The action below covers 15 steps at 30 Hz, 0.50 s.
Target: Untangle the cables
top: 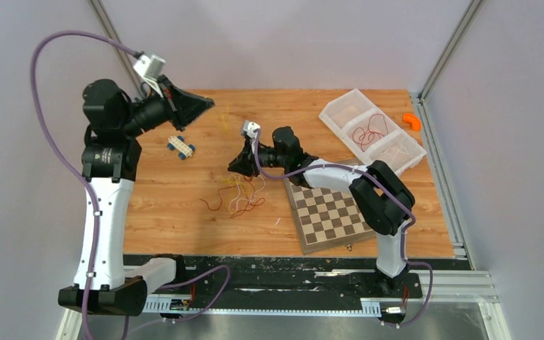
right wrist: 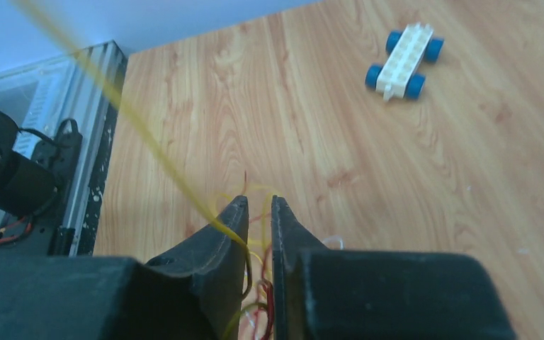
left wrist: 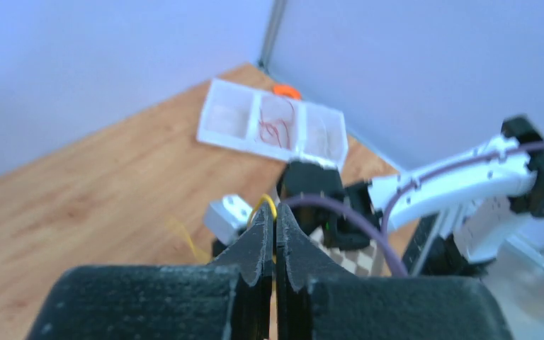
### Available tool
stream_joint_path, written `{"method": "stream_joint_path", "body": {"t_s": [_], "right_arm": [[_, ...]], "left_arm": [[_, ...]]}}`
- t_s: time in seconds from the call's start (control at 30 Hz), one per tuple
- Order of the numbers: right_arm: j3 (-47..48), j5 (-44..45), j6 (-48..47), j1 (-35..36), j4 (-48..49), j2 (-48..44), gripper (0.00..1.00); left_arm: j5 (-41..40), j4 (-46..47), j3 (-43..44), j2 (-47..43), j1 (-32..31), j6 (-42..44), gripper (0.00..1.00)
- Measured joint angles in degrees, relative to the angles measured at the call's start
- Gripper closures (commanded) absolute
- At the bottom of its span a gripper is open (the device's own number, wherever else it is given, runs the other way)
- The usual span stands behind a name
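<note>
My left gripper (left wrist: 275, 216), raised over the counter's far edge left of centre, is clamped on one yellow cable (right wrist: 149, 142). That strand runs taut, down and rightward, to my right gripper (right wrist: 258, 209), which is slightly open directly above the tangle (top: 241, 195) at mid-counter. The left arm is nearer. The tangle holds red, yellow and white strands; their number is indeterminate. One red cable (top: 368, 133) lies in the tray (top: 336, 103) at the far right corner.

No legible text or markings.

I see red, yellow and white cables (top: 237, 195); brown-and-cream checkered board (top: 329, 212) at four o'clock; white toy (top: 181, 146), blue wheels.
</note>
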Motion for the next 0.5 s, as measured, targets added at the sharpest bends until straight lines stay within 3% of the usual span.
{"method": "stream_joint_path", "body": {"t_s": [0.17, 0.37, 0.43, 0.5], "right_arm": [[-3.6, 0.7, -0.8, 0.1, -0.1, 2.7, 0.73], [-6.2, 0.7, -3.4, 0.1, -3.8, 4.5, 0.68], [-6.2, 0.6, -4.0, 0.1, -5.2, 4.5, 0.63], [-6.2, 0.3, -4.5, 0.1, -6.1, 4.5, 0.51]], "left_arm": [[1.6, 8.9, 8.8, 3.1, 8.2, -9.9, 1.0], [1.2, 16.8, 19.1, 7.5, 10.2, -16.0, 1.0], [1.0, 18.0, 21.6, 8.4, 10.3, -16.7, 1.0], [0.3, 18.8, 24.4, 9.5, 10.5, -16.6, 1.0]]}}
